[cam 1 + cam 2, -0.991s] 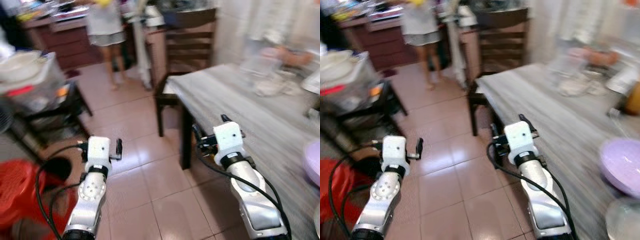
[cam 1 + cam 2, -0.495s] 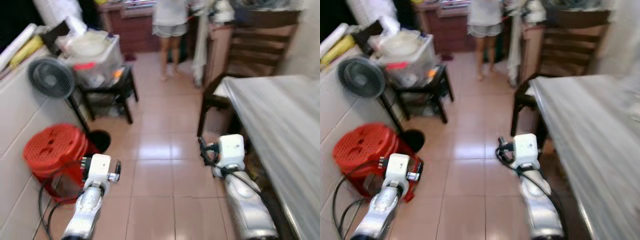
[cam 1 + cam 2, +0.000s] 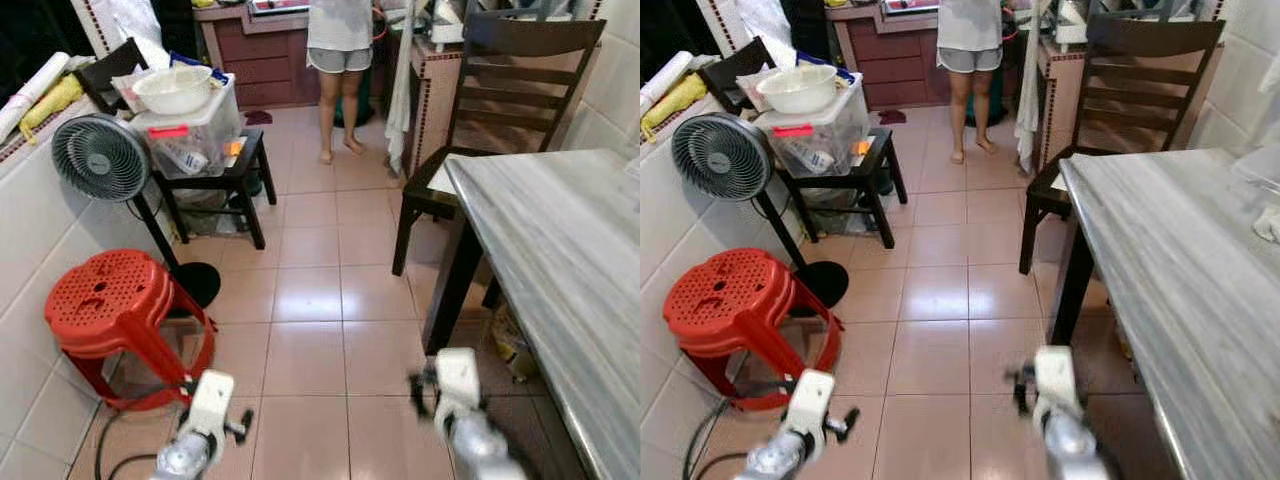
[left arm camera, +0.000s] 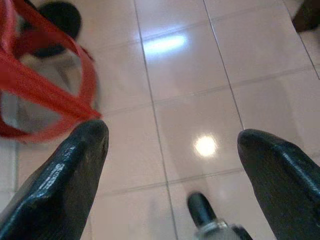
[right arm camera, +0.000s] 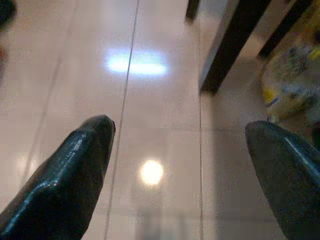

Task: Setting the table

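Observation:
The grey marble-topped table (image 3: 560, 250) runs along the right side, with a dark wooden chair (image 3: 500, 90) at its far end. Both arms hang low over the tiled floor, left of the table. My left gripper (image 4: 172, 150) is open, its two black fingers (image 4: 70, 185) spread wide over bare tiles beside a red stool leg (image 4: 50, 95). My right gripper (image 5: 180, 145) is also open with nothing between its fingers, above the floor near the table's dark leg (image 5: 227, 50). A small white thing (image 3: 1267, 222) lies on the table at the far right edge.
A red plastic stool (image 3: 110, 300) stands at the left by the tiled wall, with a standing fan (image 3: 100, 160) behind it. A black side table (image 3: 215, 180) holds a clear box and a white bowl (image 3: 178, 88). A person (image 3: 338, 60) stands at the back counter.
The whole view has swung left and pulled back from the table top, so the camera moved. Both arms have dropped lower in the picture and now hang over the floor.

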You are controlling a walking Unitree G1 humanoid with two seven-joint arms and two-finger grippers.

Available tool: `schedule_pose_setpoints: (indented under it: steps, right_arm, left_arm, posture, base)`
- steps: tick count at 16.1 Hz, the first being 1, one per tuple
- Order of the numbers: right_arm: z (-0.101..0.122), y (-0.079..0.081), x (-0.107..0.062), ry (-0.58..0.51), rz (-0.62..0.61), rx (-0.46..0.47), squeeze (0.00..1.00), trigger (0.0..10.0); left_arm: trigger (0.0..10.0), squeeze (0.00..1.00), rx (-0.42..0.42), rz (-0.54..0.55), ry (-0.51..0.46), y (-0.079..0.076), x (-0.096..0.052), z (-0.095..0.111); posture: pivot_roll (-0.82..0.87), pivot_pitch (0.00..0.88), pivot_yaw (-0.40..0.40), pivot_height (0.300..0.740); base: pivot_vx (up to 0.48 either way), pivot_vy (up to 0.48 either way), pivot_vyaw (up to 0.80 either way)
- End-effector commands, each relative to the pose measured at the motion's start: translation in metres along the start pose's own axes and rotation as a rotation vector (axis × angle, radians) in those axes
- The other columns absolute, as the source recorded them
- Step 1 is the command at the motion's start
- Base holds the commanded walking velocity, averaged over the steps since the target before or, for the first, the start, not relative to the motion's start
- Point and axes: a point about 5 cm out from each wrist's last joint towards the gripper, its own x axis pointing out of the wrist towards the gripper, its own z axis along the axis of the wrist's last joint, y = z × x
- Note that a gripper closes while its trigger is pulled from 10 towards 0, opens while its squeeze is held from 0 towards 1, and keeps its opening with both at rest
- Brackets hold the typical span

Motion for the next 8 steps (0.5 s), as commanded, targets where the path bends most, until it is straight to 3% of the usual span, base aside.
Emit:
schedule_pose_setpoints:
  steps: [1,3,4,5,8]
  right_arm:
    - [-0.004,0.001,0.001,0.033,-0.005,-0.008,0.0,10.0]
    - [-0.019,0.002,0.0,0.133,0.033,0.04,0.0,10.0]
    - [-0.022,0.001,0.0,0.148,0.024,0.014,0.0,10.0]
    - [-0.029,-0.002,-0.002,0.178,0.024,-0.082,0.0,10.0]
    - [-0.04,-0.01,-0.006,0.238,0.07,-0.172,0.0,10.0]
  left_arm:
    - [10.0,0.0,0.012,0.005,0.031,0.004,-0.001,-0.004]
    - [10.0,0.0,0.033,0.036,0.093,0.009,-0.003,-0.014]
    - [10.0,0.0,0.045,0.042,0.113,0.01,-0.004,-0.018]
    - [10.0,0.0,0.078,0.042,0.138,0.012,-0.006,-0.023]
    - [10.0,0.0,0.079,0.058,0.162,0.012,-0.009,-0.031]
  posture:
    - [-0.23,0.0,0.059,0.74]
    - [-0.22,0.0,0.042,0.74]
    - [-0.21,0.0,0.031,0.74]
    - [-0.19,0.0,0.017,0.74]
    - [-0.15,0.0,-0.031,0.74]
  base:
    - [0.0,0.0,0.0]
    - [0.0,0.0,0.0]
    - [0.0,0.0,0.0]
    - [0.0,0.0,0.0]
    - [0.0,0.0,0.0]
